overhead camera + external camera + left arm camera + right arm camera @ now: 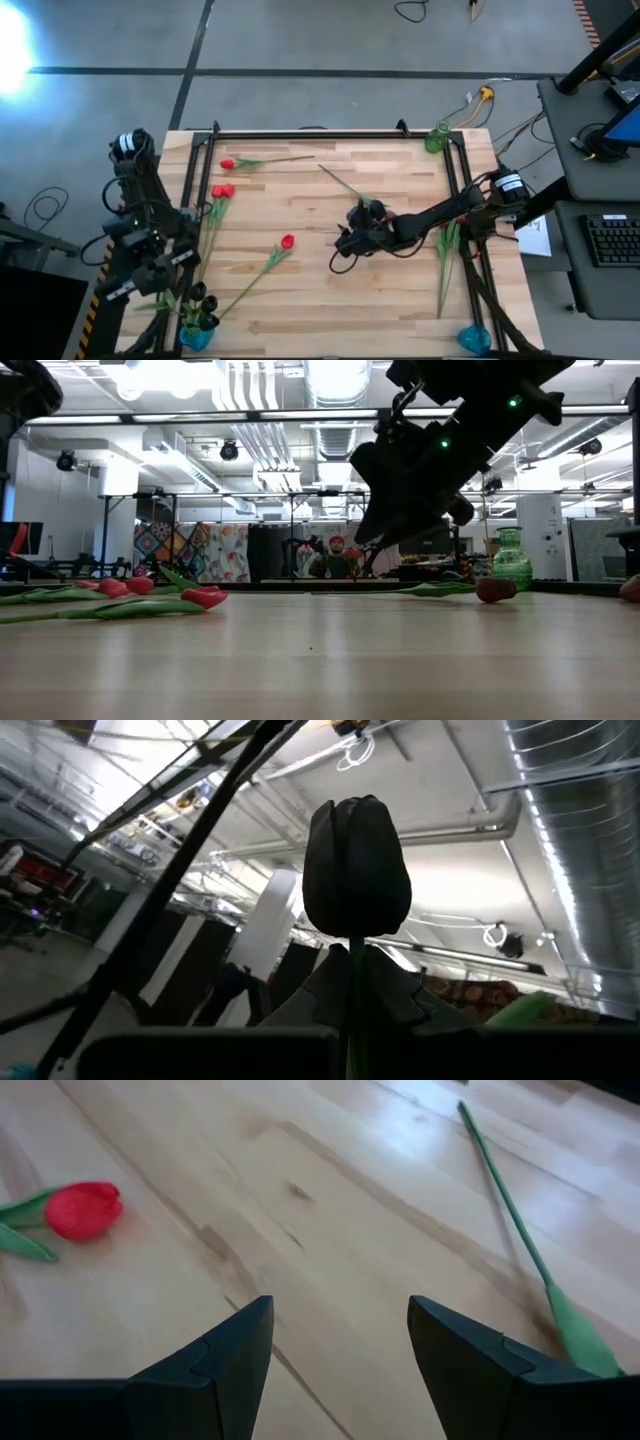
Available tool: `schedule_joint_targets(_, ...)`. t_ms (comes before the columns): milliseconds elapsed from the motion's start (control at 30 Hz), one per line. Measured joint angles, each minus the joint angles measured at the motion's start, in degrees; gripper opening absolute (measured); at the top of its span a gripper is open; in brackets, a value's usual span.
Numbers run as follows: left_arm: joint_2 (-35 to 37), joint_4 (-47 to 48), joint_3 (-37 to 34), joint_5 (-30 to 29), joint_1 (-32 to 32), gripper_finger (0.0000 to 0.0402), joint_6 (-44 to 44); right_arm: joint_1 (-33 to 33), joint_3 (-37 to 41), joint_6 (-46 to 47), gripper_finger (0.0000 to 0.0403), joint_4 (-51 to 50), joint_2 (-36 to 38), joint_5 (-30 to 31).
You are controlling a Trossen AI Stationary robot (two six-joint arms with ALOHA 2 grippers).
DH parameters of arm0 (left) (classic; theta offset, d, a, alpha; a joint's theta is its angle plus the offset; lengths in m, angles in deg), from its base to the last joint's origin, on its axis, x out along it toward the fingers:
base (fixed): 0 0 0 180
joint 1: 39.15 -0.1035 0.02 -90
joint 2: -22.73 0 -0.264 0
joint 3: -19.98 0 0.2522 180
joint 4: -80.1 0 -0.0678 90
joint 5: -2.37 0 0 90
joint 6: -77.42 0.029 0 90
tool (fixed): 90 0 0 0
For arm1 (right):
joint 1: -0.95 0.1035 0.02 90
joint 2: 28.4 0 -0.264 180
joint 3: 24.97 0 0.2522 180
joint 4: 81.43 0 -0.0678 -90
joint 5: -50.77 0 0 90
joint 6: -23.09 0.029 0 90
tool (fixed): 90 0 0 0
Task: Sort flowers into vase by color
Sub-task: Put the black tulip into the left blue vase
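My left gripper (178, 283) is at the table's near left corner, beside the blue vase (195, 338) that holds dark flowers (205, 308). In its wrist view a near-black flower (356, 870) stands upright right in front of the shut fingers. My right gripper (345, 241) hovers open over the table's middle, above bare wood (340, 1330), touching nothing. A dark flower (371, 207) lies just beyond it, its stem (505, 1200) running toward the far edge. Red flowers lie on the left half (288, 241) (222, 190) (228, 163) (85, 1210). My left gripper appears to pinch the near-black flower's green stem (356, 990) just below the head, between its two fingers (300, 995). The flower stands upright above the fingers. The gripper's own body hides the lower stem, so whether it reaches into the vase cannot be told.
A green vase (437, 138) (511, 560) stands at the far right corner and another blue vase (474, 340) at the near right corner. Green stems (444, 262) lie along the right edge under my right arm. A black frame borders the table.
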Motion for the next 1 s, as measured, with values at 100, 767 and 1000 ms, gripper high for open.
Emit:
schedule_joint_targets(100,-1.77,-3.32,0.00,0.02,0.02,0.0000,-1.13,0.10,0.00,2.50,0.0224,-3.05,0.00,0.00)
schedule_joint_targets(767,-10.53,-11.05,0.80,-0.41,1.10,0.0000,0.86,0.11,0.00,4.88,0.0224,-5.74,0.00,-0.15)
schedule_joint_targets(1000,-12.14,-11.16,0.70,-0.80,1.11,0.0000,1.39,0.13,0.00,4.92,0.0224,-5.72,0.00,-0.44)
